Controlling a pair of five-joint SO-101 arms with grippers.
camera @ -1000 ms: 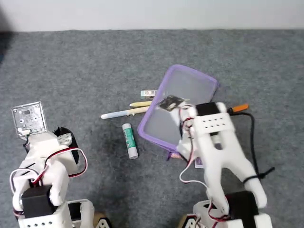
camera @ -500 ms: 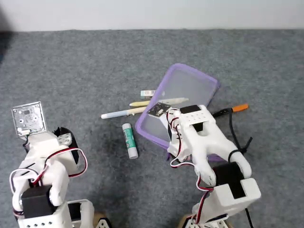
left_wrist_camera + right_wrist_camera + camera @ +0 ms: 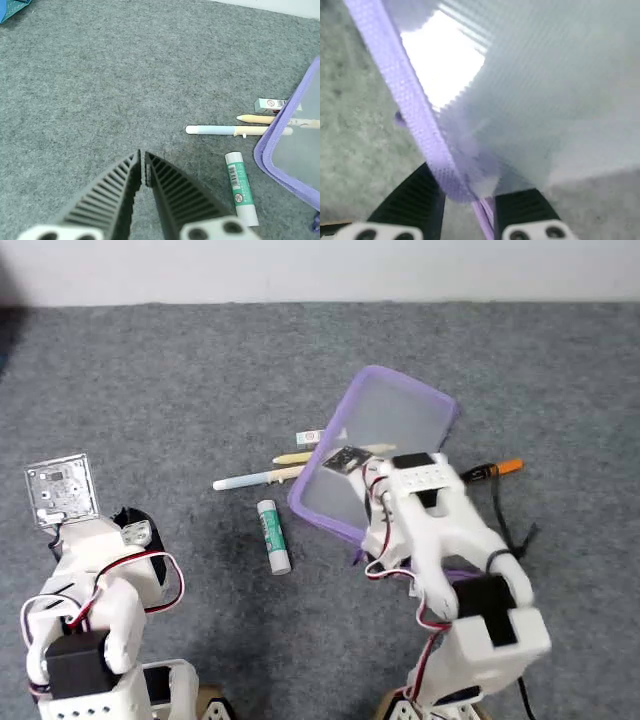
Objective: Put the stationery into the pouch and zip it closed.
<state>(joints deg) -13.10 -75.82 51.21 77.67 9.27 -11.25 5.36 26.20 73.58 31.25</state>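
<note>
The right end effector (image 3: 470,192) grips the purple border of the pouch (image 3: 385,430), which is near the middle of the grey surface (image 3: 150,390). The left end effector (image 3: 142,162) is closed and holds nothing. The glue stick (image 3: 272,536) and the blue pen (image 3: 250,481) lie beside the pouch.

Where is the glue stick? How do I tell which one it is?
Find the big purple pouch in the middle of the grey table. On the side where the pens lie, the glue stick is the lowest one in the high view. It is short, fat and white with a green label, while the pens are long and thin.
</note>
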